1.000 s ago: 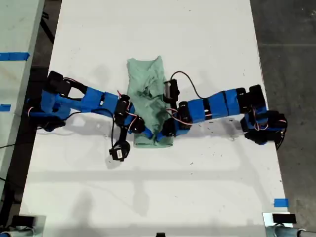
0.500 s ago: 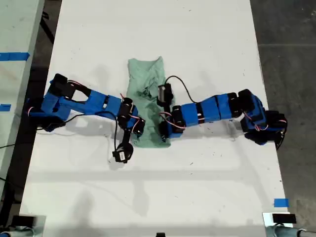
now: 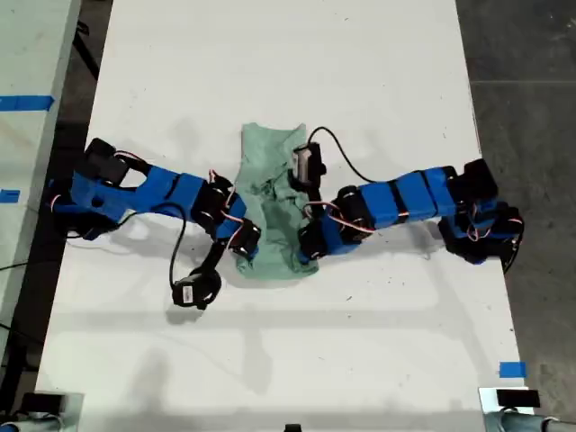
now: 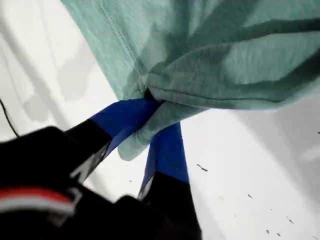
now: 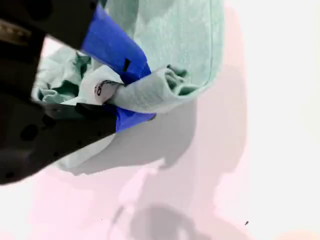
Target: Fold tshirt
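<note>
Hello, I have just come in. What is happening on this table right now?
Two blue robot arms are folding a pale green tshirt on a white table. My first gripper is shut on a bunched fold of the cloth, and my second gripper is shut on another bunched fold. In the exterior view the shirt lies as a narrow, wrinkled strip between the arms, which grip opposite sides of its near end.

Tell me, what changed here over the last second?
The shirt got shorter: its near end rose off the table as both arms shifted, and the far edge slid nearer. My first tool and second tool stay clamped on cloth.
</note>
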Controlling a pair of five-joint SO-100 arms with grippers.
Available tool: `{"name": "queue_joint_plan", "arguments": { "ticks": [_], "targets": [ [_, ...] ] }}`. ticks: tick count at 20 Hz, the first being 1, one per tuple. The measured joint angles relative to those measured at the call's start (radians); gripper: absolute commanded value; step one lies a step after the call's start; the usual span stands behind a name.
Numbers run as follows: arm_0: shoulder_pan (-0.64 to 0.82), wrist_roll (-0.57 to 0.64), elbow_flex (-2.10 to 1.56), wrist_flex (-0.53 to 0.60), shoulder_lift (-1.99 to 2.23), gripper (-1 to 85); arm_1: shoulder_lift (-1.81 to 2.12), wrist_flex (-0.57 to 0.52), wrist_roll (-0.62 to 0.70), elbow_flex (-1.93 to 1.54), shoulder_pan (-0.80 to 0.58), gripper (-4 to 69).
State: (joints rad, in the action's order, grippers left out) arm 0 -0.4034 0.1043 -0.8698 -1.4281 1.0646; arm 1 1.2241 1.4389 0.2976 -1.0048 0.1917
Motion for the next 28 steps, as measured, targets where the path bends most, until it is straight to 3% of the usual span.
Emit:
{"name": "queue_joint_plan", "arguments": {
  "ticks": [5, 9, 13, 16, 20, 24, 25, 27, 28],
  "targets": [
    [-0.083, 0.003, 0.002, 0.012, 0.144, 0.0, 0.083, 0.008, -0.006, 0.0, 0.081, -1.9],
    [-0.078, 0.048, 0.002, -0.025, 0.184, 0.0, 0.084, 0.032, 0.028, 0.0, 0.034, -1.9],
    [0.127, 0.229, 0.002, -0.153, 0.222, 0.0, 0.12, 0.101, 0.213, 0.0, -0.201, -1.9],
    [0.35, 0.449, 0.002, -0.163, 0.225, 0.0, 0.121, 0.097, 0.397, 0.0, -0.417, -1.9],
    [0.615, 0.709, -0.002, -0.107, 0.225, 0.0, 0.121, 0.018, 0.606, -0.011, -0.627, -1.9],
    [0.718, 0.816, -0.123, 0.012, 0.192, 1.1, 0.121, -0.167, 0.709, -0.198, -0.693, -1.2],
    [0.741, 0.819, -0.186, 0.074, 0.172, 3.4, 0.121, -0.239, 0.718, -0.27, -0.706, 3.3],
    [0.802, 0.819, -0.304, 0.213, 0.089, 14.1, 0.086, -0.371, 0.721, -0.373, -0.741, 23.1],
    [0.841, 0.818, -0.313, 0.25, 0.021, 22.8, 0.026, -0.403, 0.707, -0.376, -0.761, 28.7]
  ]
}}
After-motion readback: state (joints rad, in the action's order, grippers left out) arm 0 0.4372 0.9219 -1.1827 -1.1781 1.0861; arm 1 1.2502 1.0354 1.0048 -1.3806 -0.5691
